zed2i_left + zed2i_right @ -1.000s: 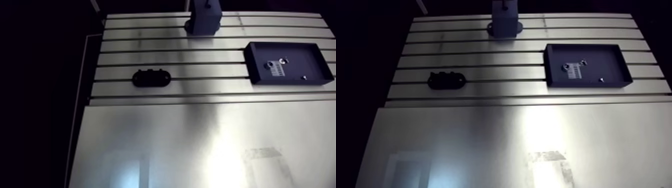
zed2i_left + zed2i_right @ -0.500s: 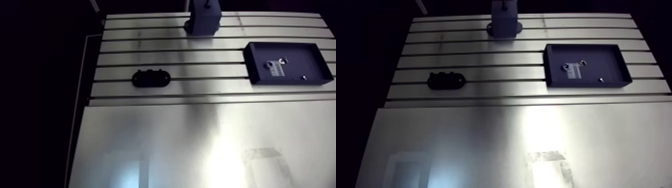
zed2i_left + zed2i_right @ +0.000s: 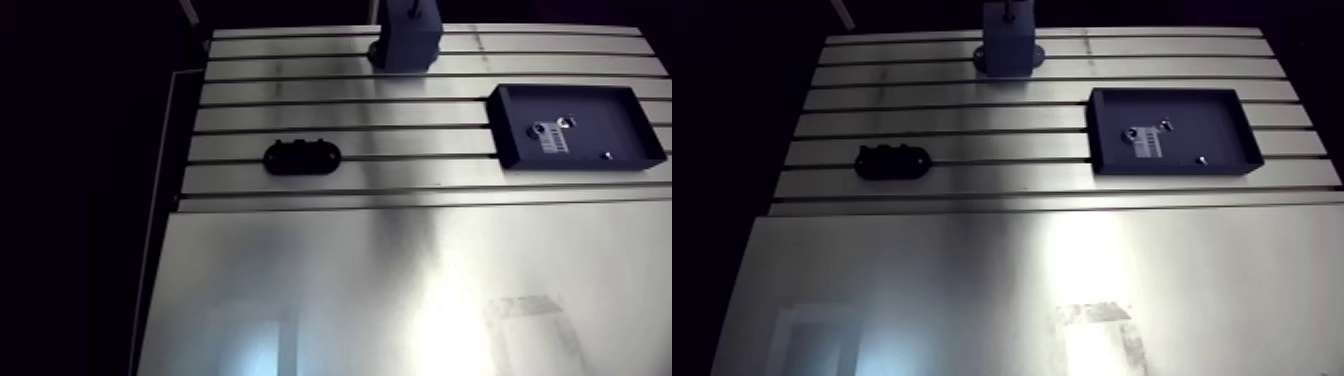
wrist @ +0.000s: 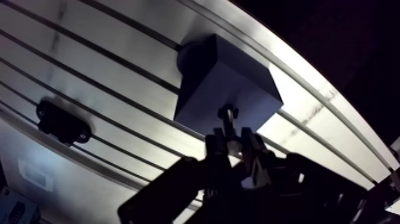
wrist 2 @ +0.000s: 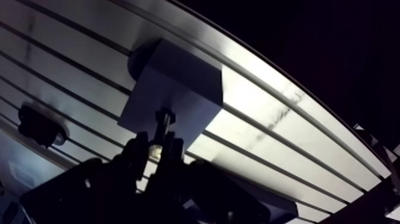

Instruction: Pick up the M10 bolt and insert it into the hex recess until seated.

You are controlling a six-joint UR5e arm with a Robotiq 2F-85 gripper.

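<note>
Evidently the bolt (image 4: pixel 227 119) is already held: the fingers (image 4: pixel 216 144) are closed on its shank, nearly together, and its wider end juts out ahead of them. It is poised just over the grey block (image 4: pixel 221 83), near the middle of the block's top face and, as far as can be judged, not yet touching it. The hex recess cannot be made out, so alignment should be settled first. The bolt should be kept square to the block, lowered slowly, turned slightly if the flats catch, and released only once seated. The bolt is seen as a short dark pin, partly lit. A black tray (image 3: pixel 575 125) and a black oval piece (image 3: pixel 302 156) lie on the counter (image 3: pixel 350 280), well apart from the block.
</note>
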